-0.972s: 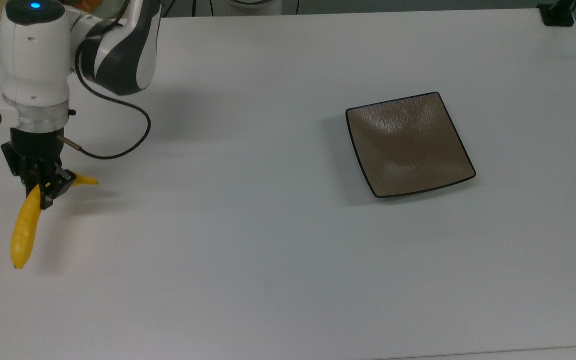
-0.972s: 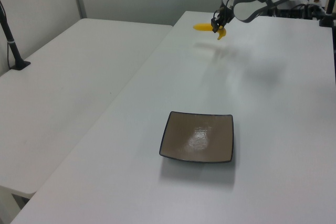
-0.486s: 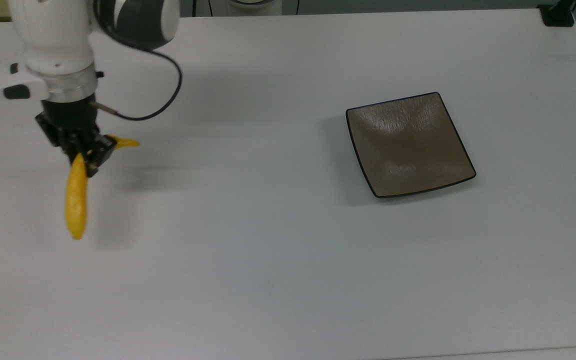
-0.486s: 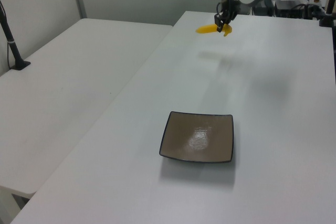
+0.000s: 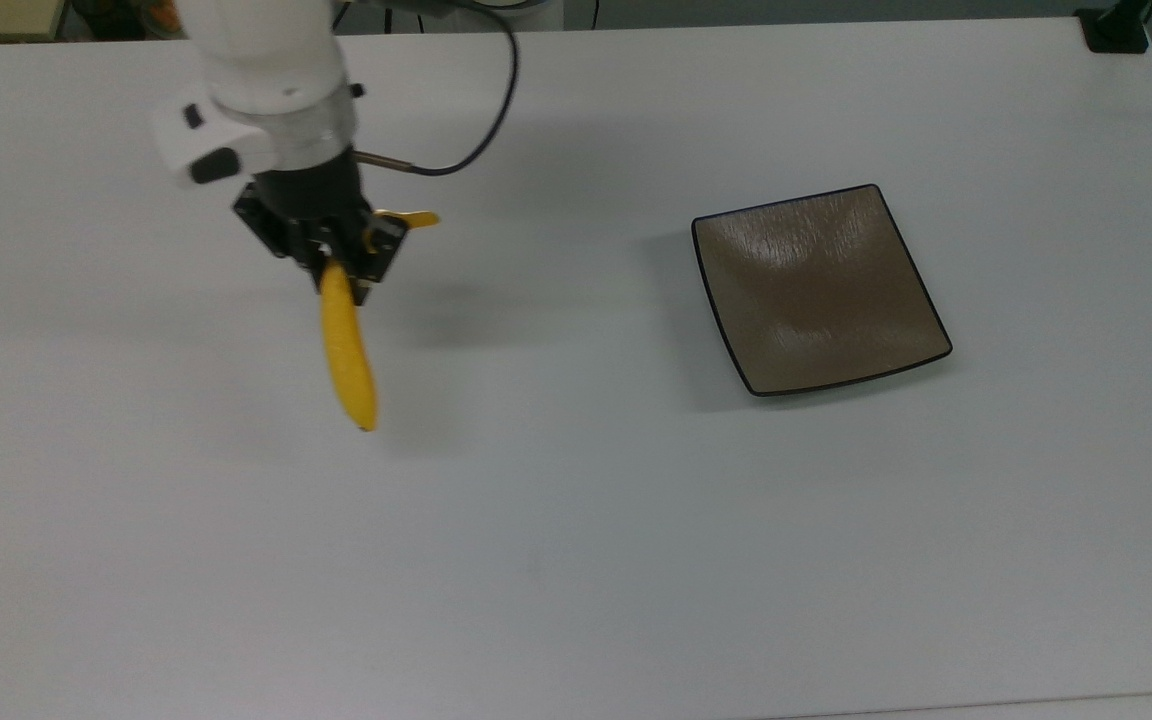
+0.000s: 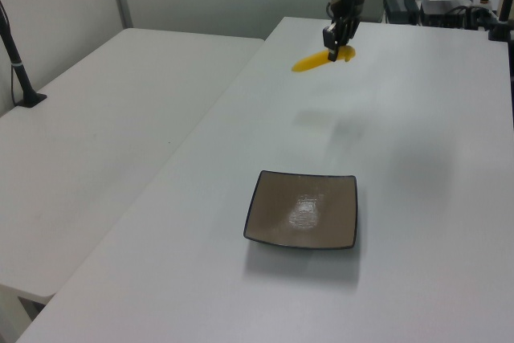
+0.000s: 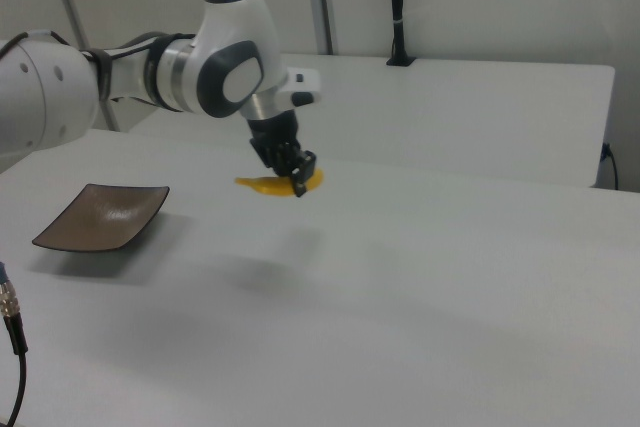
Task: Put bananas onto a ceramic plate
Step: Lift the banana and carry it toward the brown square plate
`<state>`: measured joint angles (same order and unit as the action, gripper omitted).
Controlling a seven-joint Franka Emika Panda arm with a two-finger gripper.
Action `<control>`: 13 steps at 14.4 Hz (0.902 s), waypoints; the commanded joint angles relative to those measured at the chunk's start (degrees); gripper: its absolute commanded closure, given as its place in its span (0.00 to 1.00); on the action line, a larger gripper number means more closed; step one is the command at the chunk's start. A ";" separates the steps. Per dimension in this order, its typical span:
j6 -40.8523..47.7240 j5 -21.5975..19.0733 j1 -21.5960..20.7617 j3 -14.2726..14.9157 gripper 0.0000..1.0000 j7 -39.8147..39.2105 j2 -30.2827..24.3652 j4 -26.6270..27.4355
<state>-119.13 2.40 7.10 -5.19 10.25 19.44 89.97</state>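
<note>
The gripper [image 5: 341, 262] is clamped on the banana [image 5: 348, 350] near its stem end, so the long body hangs out past the fingers toward the top view's bottom edge while the short stem pokes out the other side. In the left view the banana [image 6: 312, 61] rides clear above the table with its shadow well below it, and in the right view it [image 7: 270, 184] lies roughly level in the gripper [image 7: 299, 178]. The ceramic plate [image 5: 821, 290] sits empty, well apart toward the top view's right.

The step in hand looks like the carry across to the plate. Because the hold is off-centre, the free end could swing or sag, so a smooth, unhurried traverse at this height seems wise. I would centre the banana's middle, not the gripper, over the plate, turn it along a diagonal if it looks long for the dish, lower until it nearly touches, then release.

The white table [image 5: 576, 520] is flat and matt. A second white table [image 6: 96, 142] stands beside it in the left view, a dark post [image 7: 397, 7] rises at the far side in the right view, and pale wall panels close the room behind
</note>
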 commanded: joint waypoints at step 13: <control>1.09 0.41 -8.24 -18.09 0.87 19.97 -1.86 4.07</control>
<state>-118.81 2.42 -0.81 -20.60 27.10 19.37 91.79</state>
